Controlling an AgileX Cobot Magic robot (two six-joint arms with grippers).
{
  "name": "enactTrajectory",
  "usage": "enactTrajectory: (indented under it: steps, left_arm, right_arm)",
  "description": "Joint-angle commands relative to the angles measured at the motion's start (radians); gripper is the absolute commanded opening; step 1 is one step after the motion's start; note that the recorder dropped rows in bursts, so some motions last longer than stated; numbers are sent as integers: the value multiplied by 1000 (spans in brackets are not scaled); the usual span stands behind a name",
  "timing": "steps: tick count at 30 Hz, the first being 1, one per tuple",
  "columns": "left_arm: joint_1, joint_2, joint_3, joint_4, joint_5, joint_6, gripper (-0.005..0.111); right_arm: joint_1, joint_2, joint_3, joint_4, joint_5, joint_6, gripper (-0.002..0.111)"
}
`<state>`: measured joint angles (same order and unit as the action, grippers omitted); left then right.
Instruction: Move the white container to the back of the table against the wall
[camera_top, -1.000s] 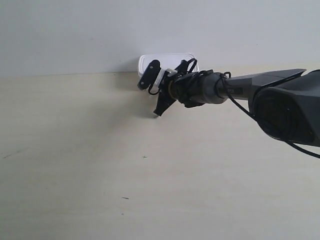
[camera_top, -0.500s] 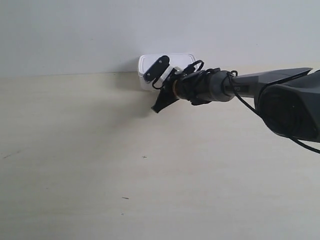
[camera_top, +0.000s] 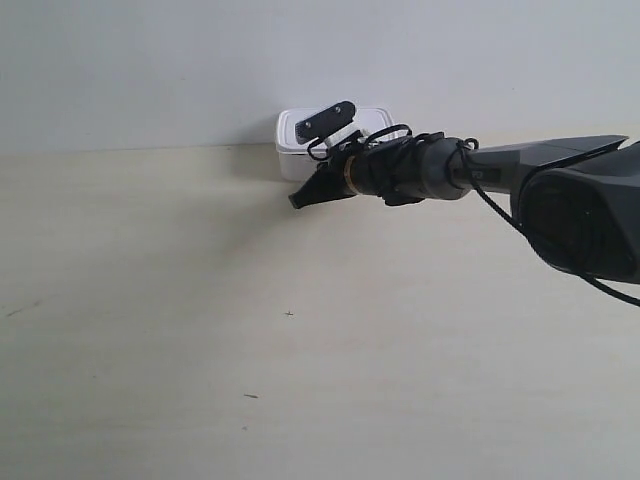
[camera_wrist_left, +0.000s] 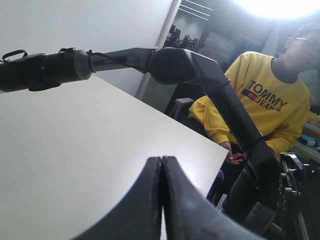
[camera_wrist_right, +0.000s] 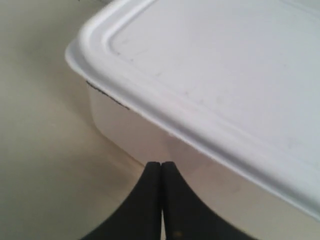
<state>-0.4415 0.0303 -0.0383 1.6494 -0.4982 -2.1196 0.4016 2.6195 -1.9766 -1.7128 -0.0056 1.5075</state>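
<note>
The right claw (camera_wrist_right: 161, 166) was pinched fully together and held nothing, its tips right at the side of the white container (camera_wrist_right: 215, 70); whether they touched it could not be told. Beyond the claw, the container sat on the tabletop (camera_top: 180, 300) against the wall (camera_top: 150, 70). The left claw (camera_wrist_left: 161, 161) was likewise pressed together, empty.

Table (camera_top: 150, 300): one, pale beige wood-look top, flat. On it I count one white container (camera_top: 288, 146), lidded, standing at the far edge by the wall (camera_top: 150, 70). Surface marks: a few tiny dark specks (camera_top: 289, 314), well apart from the container.
</note>
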Motion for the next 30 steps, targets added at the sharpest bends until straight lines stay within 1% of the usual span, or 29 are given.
enactTrajectory:
  steps: [1,8,16,19,25,30]
  left_arm:
    - [1,-6,2,0,9,-5,0]
    - [1,-6,2,2,10,-5,0]
    - [1,-6,2,2,10,-5,0]
    - [1,-6,2,2,10,-5,0]
    - [1,-6,2,2,10,-5,0]
    - [1,-6,2,2,10,-5,0]
  right_arm:
    - [-31,-7,-34,21,227,46,0]
    - [-31,-7,-34,60,266,59,0]
    - [-31,-7,-34,51,129,63,0]
    - [-29,-7,-34,27,120,60,0]
    - [-29,-13,-31,37,109,45,0]
    - [-29,-44,6,39,107,37,0]
